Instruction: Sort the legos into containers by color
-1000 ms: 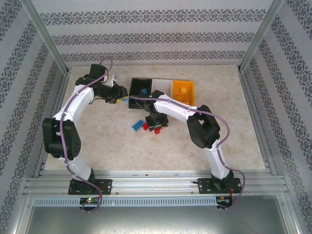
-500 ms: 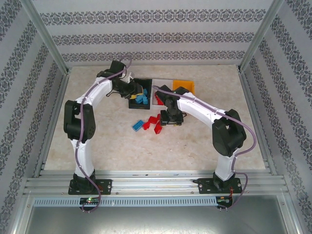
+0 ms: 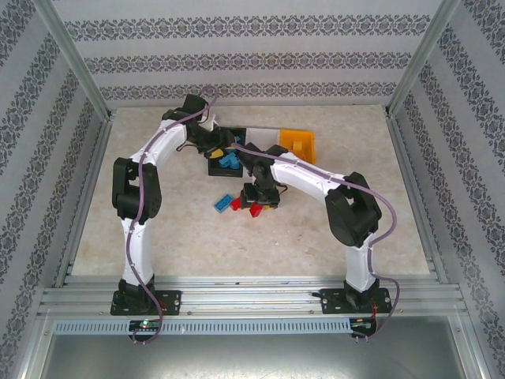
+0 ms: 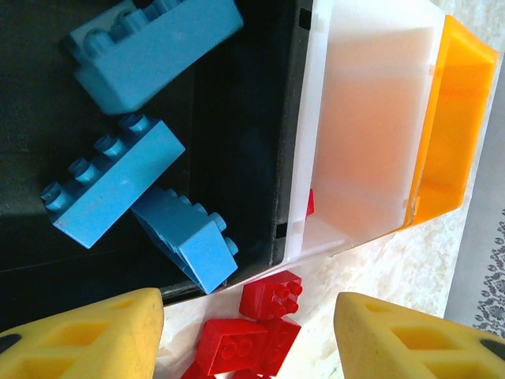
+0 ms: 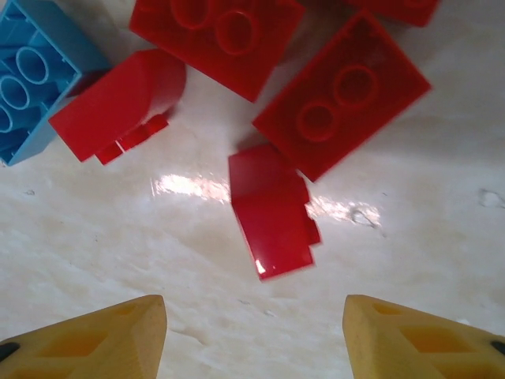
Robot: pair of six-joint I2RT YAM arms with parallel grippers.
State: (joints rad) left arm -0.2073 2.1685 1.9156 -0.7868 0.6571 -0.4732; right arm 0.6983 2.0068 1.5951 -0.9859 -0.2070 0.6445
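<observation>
I see left end effector (image 4: 248, 312) apart over 3 blue legos (image 4: 110, 185), right end effector (image 5: 254, 316) apart over red legos (image 5: 272, 209)

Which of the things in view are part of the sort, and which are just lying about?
Job: black bin with blue bricks inside; white bin; orange bin; loose red bricks and one blue brick on the table.
Lying about: no loose clutter; just frame rails and patterned walls.
</observation>
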